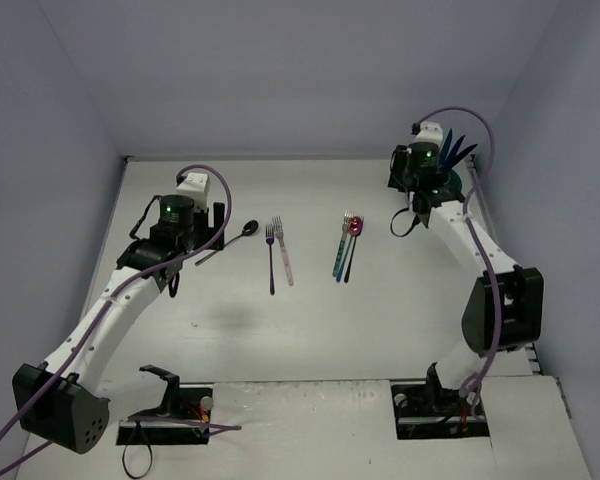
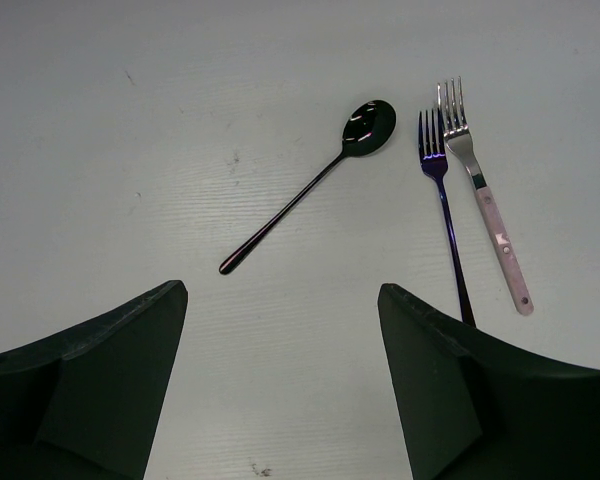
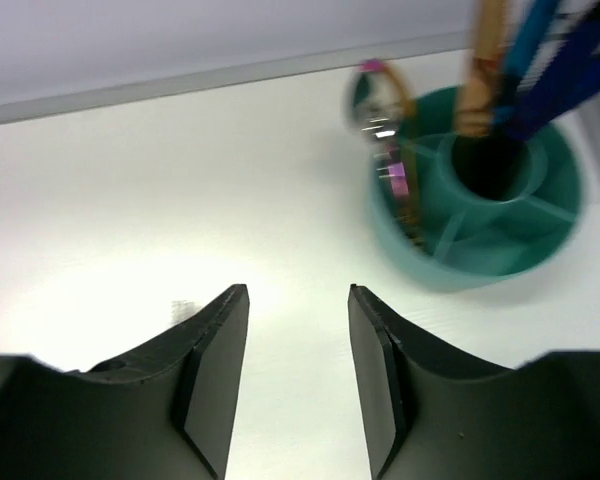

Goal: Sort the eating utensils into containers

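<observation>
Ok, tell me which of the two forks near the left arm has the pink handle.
The pink-handled fork is the right-hand one in the left wrist view, with silver tines. The dark blue fork beside it is one colour throughout and slimmer.

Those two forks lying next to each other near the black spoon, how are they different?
The dark fork is violet-blue all over; the pink-handled fork has a silver head. The dark fork's handle is a thin rod; the pink-handled fork's is broader and flat. Both lie flat, side by side, tines pointing the same way.
</observation>
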### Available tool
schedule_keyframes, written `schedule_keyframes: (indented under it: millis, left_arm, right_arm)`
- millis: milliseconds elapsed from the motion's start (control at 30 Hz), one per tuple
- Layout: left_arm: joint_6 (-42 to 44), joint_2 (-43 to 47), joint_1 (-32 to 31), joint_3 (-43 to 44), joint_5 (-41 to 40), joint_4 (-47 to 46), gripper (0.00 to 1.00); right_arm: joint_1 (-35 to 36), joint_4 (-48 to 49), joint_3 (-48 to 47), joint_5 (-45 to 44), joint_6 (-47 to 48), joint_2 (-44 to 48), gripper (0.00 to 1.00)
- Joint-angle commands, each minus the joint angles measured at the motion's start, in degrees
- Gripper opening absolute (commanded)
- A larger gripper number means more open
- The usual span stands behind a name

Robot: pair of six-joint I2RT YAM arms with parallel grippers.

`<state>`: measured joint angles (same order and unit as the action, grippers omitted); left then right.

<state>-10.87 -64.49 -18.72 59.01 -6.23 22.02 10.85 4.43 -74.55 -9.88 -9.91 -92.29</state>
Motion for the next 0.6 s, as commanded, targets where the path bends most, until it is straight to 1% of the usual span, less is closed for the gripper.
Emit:
schedule_keyframes:
  millis: [0,167,433,567]
  left_arm:
    - [0.3,0.8,0.5,1.6,0.7,-2.8,0.74]
    - [0.3,0.7,0.5,1.5,0.5,-2.8,0.74]
    - [0.2,-0.2,0.5,1.5,0.6,-2.7,0.74]
    - [0.2,-0.4,0.5,1.5,0.6,-2.6,0.74]
  right_arm:
    - [5.6,-4.1,5.7,-0.5,-9.6,3.6,0.42]
    - [10.1,-4.3,9.6,-1.1,-18.6,2.8,0.36]
    - [14.8,-4.3,9.6,-4.0,-25.7,-5.5,0.28]
    - [15.5,-4.3,8.0,-4.3,-27.1,-9.5,0.23]
